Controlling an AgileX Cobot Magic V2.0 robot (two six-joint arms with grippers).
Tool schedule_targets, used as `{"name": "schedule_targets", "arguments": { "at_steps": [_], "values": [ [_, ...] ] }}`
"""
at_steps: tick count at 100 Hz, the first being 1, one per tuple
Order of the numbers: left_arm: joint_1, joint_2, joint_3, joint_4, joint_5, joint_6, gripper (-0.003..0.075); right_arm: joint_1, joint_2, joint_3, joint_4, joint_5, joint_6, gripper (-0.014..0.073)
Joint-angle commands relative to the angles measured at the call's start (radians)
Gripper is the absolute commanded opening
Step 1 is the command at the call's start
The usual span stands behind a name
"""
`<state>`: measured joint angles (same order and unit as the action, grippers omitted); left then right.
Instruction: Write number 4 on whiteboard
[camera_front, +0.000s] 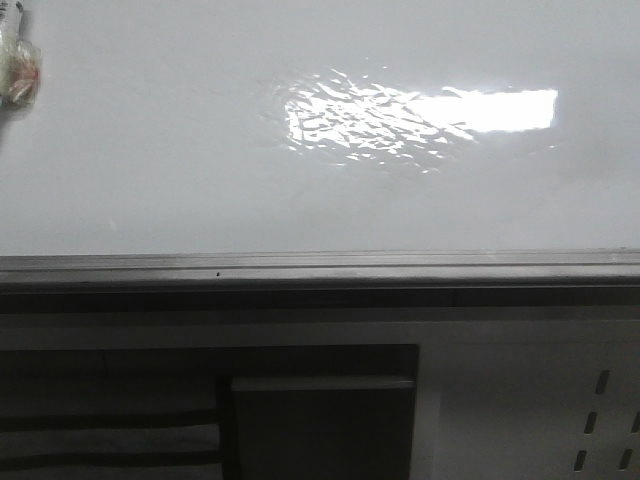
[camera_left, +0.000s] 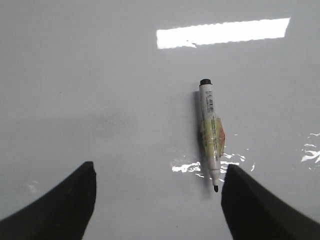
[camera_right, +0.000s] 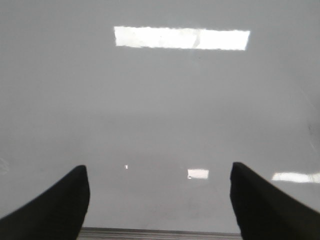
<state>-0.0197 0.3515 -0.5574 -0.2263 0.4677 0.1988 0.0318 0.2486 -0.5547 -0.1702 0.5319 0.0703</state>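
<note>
The whiteboard is large, glossy and white-grey, with a bright rippled reflection and a grey metal rail along its near edge. No number 4 shows on it. A white marker with a yellowish label and a black tip lies on the board in the left wrist view. It also shows at the far left edge of the front view. My left gripper is open and empty above the board, with the marker's tip just beside its right finger. My right gripper is open and empty over bare board near the rail.
The board's grey metal rail runs across the front view, and shows in the right wrist view. Below it are a dark cabinet panel and a pale slotted panel.
</note>
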Motion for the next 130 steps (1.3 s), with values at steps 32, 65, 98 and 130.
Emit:
{"name": "schedule_targets", "arguments": {
  "at_steps": [32, 65, 98, 130],
  "values": [
    [-0.082, 0.091, -0.036, -0.036, -0.062, 0.068, 0.0509, -0.005, 0.021, -0.024, -0.001, -0.08, -0.002, 0.0523],
    [-0.24, 0.3, -0.036, -0.063, -0.253, 0.073, 0.0534, -0.005, 0.021, -0.024, 0.036, -0.08, -0.002, 0.0523],
    [-0.322, 0.58, -0.036, -0.063, -0.453, 0.073, 0.0534, -0.005, 0.021, -0.024, 0.038, -0.08, -0.002, 0.0523],
    [-0.32, 0.75, -0.036, -0.063, -0.667, 0.073, 0.0521, -0.005, 0.021, -0.024, 0.038, -0.08, -0.002, 0.0523]
  ]
}}
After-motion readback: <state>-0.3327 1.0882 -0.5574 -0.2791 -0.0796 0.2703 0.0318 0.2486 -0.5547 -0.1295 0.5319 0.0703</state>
